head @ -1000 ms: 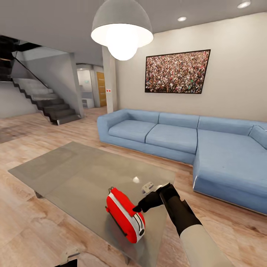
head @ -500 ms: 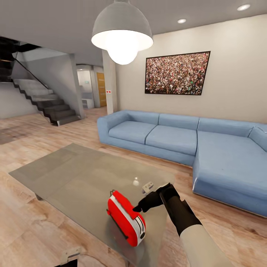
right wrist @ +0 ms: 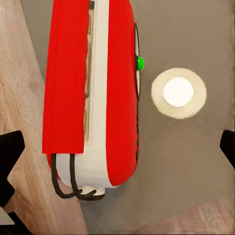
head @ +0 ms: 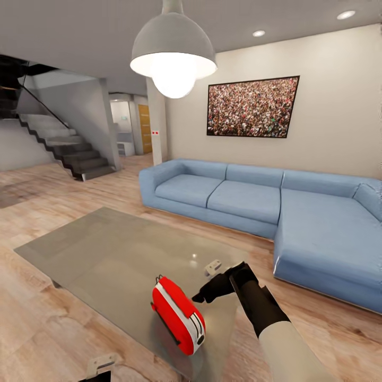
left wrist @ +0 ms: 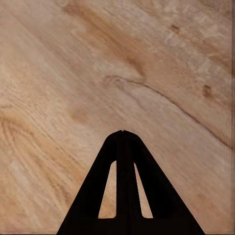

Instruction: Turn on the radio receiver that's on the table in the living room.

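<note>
We see a living room with a light wood floor (head: 48, 201), a blue L-shaped sofa (head: 254, 199) along the far wall, a crowd picture (head: 252, 106) above it, and a lit white dome pendant lamp (head: 173, 53) overhead. A low glass-topped table (head: 106, 254) sits in the near middle. The red radio receiver (head: 178, 314) lies at the table's near right corner (in the right wrist view (right wrist: 93, 98) a small green light (right wrist: 140, 62) shows on its side). Our right gripper (head: 204, 293) hovers just right of the radio, not touching it, fingers spread wide. In the left wrist view, our left gripper (left wrist: 123, 133) has its fingertips pressed together over bare floor.
</note>
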Controlling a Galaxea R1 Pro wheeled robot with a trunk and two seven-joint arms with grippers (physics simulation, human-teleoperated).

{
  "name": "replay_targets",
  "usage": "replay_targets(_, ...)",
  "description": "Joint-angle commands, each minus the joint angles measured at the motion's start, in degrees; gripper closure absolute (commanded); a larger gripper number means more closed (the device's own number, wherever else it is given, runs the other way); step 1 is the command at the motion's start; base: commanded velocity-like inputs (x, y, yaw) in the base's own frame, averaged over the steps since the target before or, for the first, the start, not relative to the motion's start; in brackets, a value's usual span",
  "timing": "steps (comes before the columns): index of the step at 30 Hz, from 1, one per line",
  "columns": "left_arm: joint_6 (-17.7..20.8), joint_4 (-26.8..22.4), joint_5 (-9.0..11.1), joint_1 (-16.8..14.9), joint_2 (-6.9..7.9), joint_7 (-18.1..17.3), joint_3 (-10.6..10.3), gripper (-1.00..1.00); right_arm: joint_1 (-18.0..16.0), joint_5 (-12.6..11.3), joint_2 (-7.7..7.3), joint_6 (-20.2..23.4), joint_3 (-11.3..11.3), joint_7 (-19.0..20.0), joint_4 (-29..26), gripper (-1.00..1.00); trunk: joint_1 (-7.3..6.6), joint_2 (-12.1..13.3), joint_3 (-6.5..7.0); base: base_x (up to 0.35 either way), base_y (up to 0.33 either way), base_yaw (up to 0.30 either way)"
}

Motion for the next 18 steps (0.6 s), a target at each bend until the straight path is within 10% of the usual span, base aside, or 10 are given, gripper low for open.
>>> replay_targets(1,0.0,0.0,0.0,0.0,0.00,0.0,0.0,1.00,0.0,0.0,-0.01,0.0,0.0,-0.2,0.0,-1.00,-0.23,0.4,0.18,-0.217,-0.180,0.000)
replay_targets(18,0.0,0.0,0.0,0.0,0.00,0.0,0.0,1.00,0.0,0.0,-0.04,-1.6,0.0,-0.5,0.0,-1.00,-3.96,7.2,3.24,-0.247,-0.208,0.000)
